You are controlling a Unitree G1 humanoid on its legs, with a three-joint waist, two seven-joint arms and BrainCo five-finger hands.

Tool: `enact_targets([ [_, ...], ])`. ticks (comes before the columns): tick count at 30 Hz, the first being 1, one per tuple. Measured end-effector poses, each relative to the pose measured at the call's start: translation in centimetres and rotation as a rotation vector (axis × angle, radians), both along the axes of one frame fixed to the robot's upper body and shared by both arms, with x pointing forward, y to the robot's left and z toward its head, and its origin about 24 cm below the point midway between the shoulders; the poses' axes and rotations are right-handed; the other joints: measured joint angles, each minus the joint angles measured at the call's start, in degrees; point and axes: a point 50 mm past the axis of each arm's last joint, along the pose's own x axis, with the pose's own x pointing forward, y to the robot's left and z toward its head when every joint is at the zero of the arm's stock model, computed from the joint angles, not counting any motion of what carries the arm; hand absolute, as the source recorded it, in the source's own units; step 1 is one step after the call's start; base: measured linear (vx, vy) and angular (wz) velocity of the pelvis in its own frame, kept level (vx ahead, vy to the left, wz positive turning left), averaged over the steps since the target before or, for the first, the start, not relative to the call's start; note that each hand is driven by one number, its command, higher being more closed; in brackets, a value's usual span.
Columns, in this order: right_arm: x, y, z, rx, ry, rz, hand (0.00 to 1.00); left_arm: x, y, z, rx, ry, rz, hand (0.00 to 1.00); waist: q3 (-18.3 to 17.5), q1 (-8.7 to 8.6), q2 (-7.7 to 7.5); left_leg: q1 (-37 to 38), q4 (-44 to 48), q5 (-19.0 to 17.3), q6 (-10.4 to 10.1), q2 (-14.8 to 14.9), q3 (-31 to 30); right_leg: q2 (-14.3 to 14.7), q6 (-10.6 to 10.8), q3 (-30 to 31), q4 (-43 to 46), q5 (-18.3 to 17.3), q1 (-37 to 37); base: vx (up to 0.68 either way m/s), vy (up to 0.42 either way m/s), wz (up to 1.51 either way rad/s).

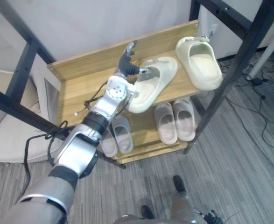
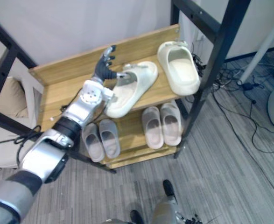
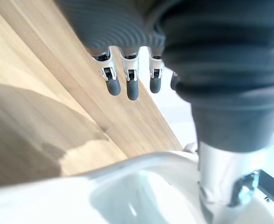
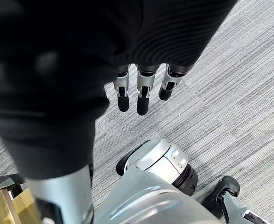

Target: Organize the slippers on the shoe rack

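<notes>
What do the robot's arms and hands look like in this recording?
The left arm is built of rounded silver-grey shells with dark joints between them and a round silver wrist housing. The left hand wears a dark ribbed cover, and its silver fingers end in dark tips. The right hand matches: dark ribbed cover, silver fingers, dark tips.

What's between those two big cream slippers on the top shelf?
Only a narrow strip of bare top shelf, in both eye views, separates the left slipper and the right slipper.

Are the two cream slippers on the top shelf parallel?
No: the left cream slipper, at the left hand, lies slanted, while the right cream slipper sits straight.
</notes>
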Motion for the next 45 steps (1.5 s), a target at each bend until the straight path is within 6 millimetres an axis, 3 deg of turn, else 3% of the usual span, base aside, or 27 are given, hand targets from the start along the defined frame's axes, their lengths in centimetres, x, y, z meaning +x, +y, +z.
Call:
enact_targets([
  [10,0.0,-0.1,0.0,-0.005,0.002,0.0,0.0,-0.5,-0.8,1.9,-0.074,-0.064,-0.043,0.0,0.0,0.04,-0.09,-0.3,-0.1,0.3,0.4,-0.4,-1.2,-0.6,0.1,-1.3,0.1,-0.1,0.3,0.01,0.0,0.06],
  [17,-0.2,0.0,-0.1,-0.007,0.012,0.002,0.0,-2.3,-1.9,3.8,-0.195,-0.171,-0.156,0.0,-0.1,0.35,-0.18,0.6,-0.2,0.4,0.6,-0.5,-1.7,-0.7,0.1,-1.7,0.0,-0.2,1.4,0.0,0.001,0.01],
  [22,-1.3,0.1,-0.3,-0.008,0.047,0.013,0.0,-3.7,-0.6,1.9,-0.308,-0.166,-0.161,0.0,-2.1,0.82,-0.67,0.9,-0.9,1.2,0.5,-0.5,-3.2,-0.8,-0.1,-3.2,-0.4,-0.3,2.4,0.0,-0.017,0.15],
  [27,-2.0,-0.2,-0.3,-0.015,0.068,0.024,0.0,-4.2,1.8,-2.7,-0.377,-0.052,-0.083,0.0,-2.4,1.81,-1.26,2.9,-2.2,1.9,-0.4,0.1,-4.4,-0.4,-1.6,-5.6,-2.4,-0.1,5.5,-0.01,-0.04,0.12],
  [33,-1.9,-0.3,-0.2,-0.02,0.083,0.065,0.0,-4.9,3.3,-6.2,-0.43,0.06,-0.054,0.0,-2.4,2.82,-1.64,3.3,-3.2,2.8,-1.6,1.7,-6.2,1.0,-2.5,-7.7,-2.4,-0.4,6.3,0.01,-0.066,0.11],
  [45,-2.2,-0.1,-0.4,-0.008,0.096,0.073,0.0,-6.5,3.8,-9.2,-0.443,0.142,-0.079,0.0,-1.9,3.61,-2.85,5.0,-4.3,3.2,-2.8,3.4,-7.3,2.6,-3.3,-9.4,-2.8,-1.0,8.1,0.01,-0.051,0.05],
])
